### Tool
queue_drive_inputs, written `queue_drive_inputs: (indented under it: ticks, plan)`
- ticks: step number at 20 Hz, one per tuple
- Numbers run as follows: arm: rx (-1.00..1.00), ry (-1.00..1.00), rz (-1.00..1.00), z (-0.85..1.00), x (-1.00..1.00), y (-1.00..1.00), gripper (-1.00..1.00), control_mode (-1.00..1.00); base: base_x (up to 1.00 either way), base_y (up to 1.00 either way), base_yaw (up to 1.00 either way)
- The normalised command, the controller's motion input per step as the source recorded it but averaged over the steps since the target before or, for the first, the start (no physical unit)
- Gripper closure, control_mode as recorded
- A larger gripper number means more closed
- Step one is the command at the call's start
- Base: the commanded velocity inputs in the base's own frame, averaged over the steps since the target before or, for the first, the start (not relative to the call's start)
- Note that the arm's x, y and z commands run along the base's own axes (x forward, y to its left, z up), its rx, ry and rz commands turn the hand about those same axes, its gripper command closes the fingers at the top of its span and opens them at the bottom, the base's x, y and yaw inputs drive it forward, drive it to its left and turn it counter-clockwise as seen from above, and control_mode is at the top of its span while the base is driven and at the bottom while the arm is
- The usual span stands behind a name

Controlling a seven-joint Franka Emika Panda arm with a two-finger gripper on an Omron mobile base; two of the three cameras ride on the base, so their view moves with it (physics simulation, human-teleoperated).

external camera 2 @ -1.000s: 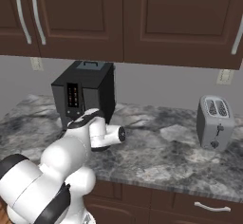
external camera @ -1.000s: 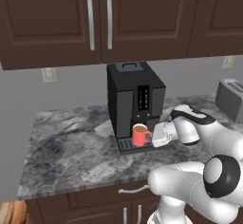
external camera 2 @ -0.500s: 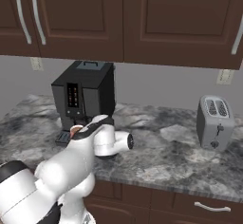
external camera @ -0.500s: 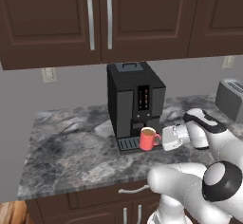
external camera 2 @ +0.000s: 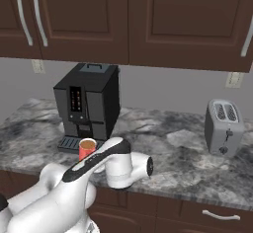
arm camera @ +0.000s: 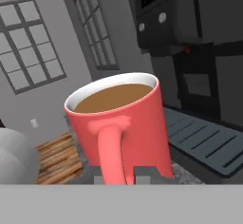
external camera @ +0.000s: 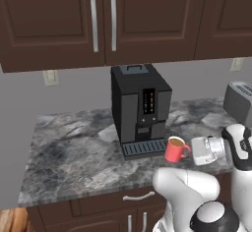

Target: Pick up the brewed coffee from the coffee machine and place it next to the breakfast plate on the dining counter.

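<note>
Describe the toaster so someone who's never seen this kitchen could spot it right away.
Start at the marbled counter under the dark wall cabinets. The toaster stands near its right end, far from the black coffee machine. It is the silver box with two slots on top.

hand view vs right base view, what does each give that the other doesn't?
Hand view alone: the mug's handle facing the camera, coffee up near the rim, and windows in a grey wall.

Right base view alone: the silver toaster, the wall cabinets, and the marbled counter.

Both: the red mug with brown coffee, and the black coffee machine with its slotted drip tray, the mug already off the tray.
</note>
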Motion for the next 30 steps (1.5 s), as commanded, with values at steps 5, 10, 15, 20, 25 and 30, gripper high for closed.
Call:
queue_drive_inputs:
  ticks: [5, 10, 15, 20, 25, 30]
  plan:
    - [0.00, 0.00, -0.07, 0.93, -0.35, -0.54, 1.00, -1.00, 0.00, 0.00, 0.00]
    - [0.00, 0.02, -0.06, 0.97, -0.26, -0.48, 1.00, -1.00, 0.00, 0.00, 0.00]
    - [0.00, 0.02, -0.01, 0.94, -0.28, -0.19, 1.00, -1.00, 0.00, 0.00, 0.00]
    - [-0.01, 0.03, 0.00, 0.58, -0.15, 0.01, 1.00, -1.00, 0.00, 0.00, 0.00]
    - [-0.10, 0.08, 0.00, 0.01, 0.00, 0.27, 1.00, -1.00, 0.00, 0.00, 0.00]
    - [-0.01, -0.08, -0.01, 0.00, -0.16, 0.02, 1.00, 1.00, -0.37, 0.00, -0.10]
